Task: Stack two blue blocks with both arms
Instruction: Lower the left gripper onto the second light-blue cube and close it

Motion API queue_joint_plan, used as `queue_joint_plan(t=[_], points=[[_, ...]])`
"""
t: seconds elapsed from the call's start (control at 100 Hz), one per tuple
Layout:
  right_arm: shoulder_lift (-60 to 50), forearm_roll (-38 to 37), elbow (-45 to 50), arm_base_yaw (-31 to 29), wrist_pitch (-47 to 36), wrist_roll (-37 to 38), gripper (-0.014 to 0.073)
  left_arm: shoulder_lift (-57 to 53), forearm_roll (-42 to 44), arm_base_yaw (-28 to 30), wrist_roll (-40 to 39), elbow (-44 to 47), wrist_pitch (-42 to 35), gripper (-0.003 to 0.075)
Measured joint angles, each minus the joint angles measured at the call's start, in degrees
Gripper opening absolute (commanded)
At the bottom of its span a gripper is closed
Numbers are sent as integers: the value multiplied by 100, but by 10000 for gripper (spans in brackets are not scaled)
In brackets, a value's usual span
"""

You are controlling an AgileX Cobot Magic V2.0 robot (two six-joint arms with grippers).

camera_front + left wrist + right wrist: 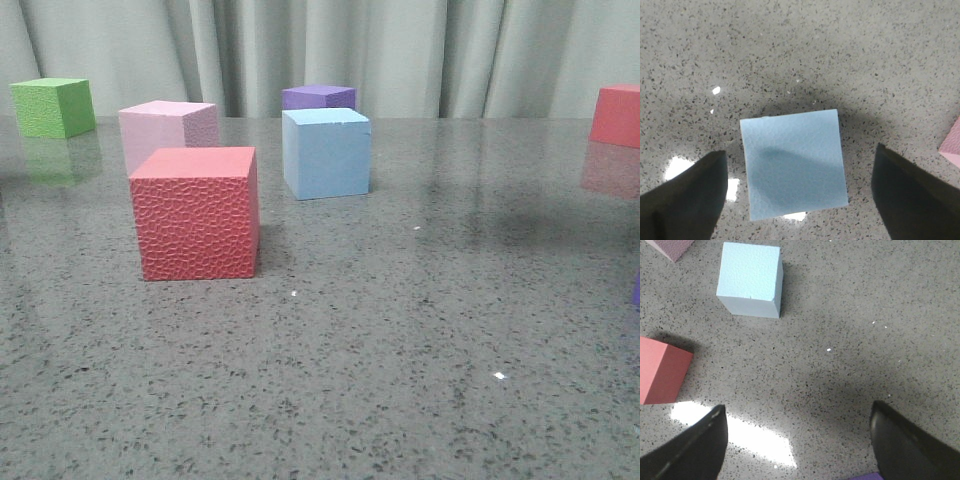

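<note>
One pale blue block point(326, 152) stands on the table at mid-depth in the front view; it also shows in the right wrist view point(750, 279), far ahead of the fingers. Another view of a pale blue block point(792, 164) is the left wrist view, where it lies flat on the table seen from above. My left gripper point(800, 152) is open above it, with a finger on each side and a gap to both. My right gripper point(797, 407) is open and empty over bare table. Neither gripper shows in the front view.
A red textured cube point(196, 212) stands front left of the blue block, a pink cube point(168, 130) behind it, a purple cube point(319, 96) further back, a green cube point(53, 106) far left, and a red cube point(616, 115) far right. A purple edge point(867, 476) lies by my right fingers.
</note>
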Motion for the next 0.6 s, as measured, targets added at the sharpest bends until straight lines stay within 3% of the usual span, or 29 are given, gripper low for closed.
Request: queue_joint_plan(t=[0.6], points=[[0, -89, 0, 0, 10, -2, 579, 402, 67, -61, -24, -10, 12, 566]])
